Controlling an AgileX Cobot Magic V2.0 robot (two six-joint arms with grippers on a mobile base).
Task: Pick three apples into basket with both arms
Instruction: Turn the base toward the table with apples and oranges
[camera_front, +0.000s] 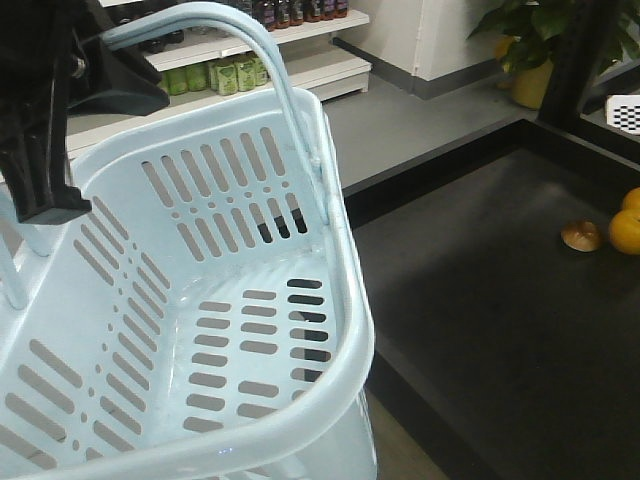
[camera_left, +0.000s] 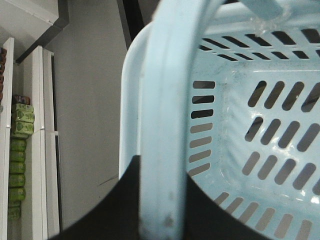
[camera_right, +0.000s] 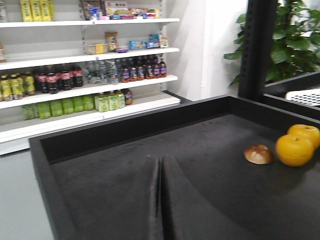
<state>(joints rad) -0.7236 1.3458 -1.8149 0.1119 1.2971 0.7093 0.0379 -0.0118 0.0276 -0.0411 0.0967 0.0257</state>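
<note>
Although the basket (camera_front: 340, 300) hung empty beside the counter (camera_right: 150, 145), none of the three apples appeared in any view. The left hand (camera_left: 161, 190) was clamped around one arched handle (camera_front: 270, 70); the right hand (camera_right: 160, 180) hovered over the counter with its fingers (camera_right: 145, 200) pressed together, holding nothing. Risk one: a single-handle grip could let the basket swing or tilt, so a dropped apple might strike the rim. Risk two: only two yellow fruits and a brown bun-like object (camera_right: 258, 154) lay within sight, so a wrong fruit could be taken. Risk three: the narrow fingers would push fruit away unless widened first.
</note>
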